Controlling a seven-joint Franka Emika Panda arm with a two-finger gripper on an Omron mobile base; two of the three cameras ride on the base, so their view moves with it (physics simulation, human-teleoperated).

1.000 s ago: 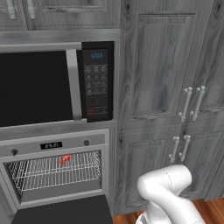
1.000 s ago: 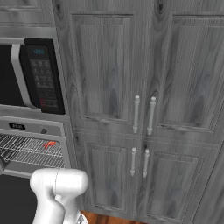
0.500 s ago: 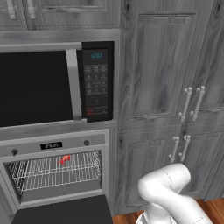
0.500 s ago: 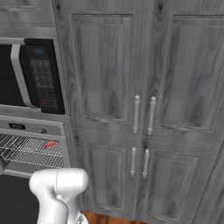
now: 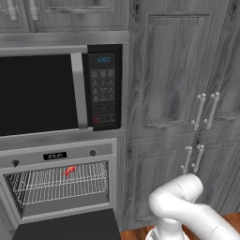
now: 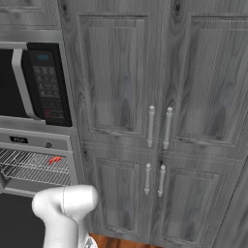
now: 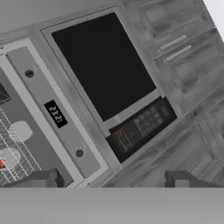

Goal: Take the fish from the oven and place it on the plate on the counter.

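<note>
The oven [image 5: 56, 155] stands with its dark door [image 5: 70, 227] folded down and its wire racks bare to view. On the upper rack lies the fish [image 5: 69, 171], tiny and red-orange, also seen in the right base view [image 6: 54, 160] and at the far left edge of the hand view [image 7: 2, 164]. My gripper [image 7: 113, 181] is open, its fingertips [image 7: 43, 179] far apart with nothing between them, well back from the oven [image 7: 57, 114] and rolled against it. The plate and the counter are out of view.
A black-fronted microwave [image 5: 47, 91] with a keypad [image 5: 104, 91] sits right above the oven. Tall grey wood cabinets [image 6: 160, 126] with bar handles stand to the right. My white elbow [image 5: 180, 201] rises low in front, over a wooden floor [image 5: 229, 220].
My white elbow has shifted only slightly. The fish and the oven door stay where they were.
</note>
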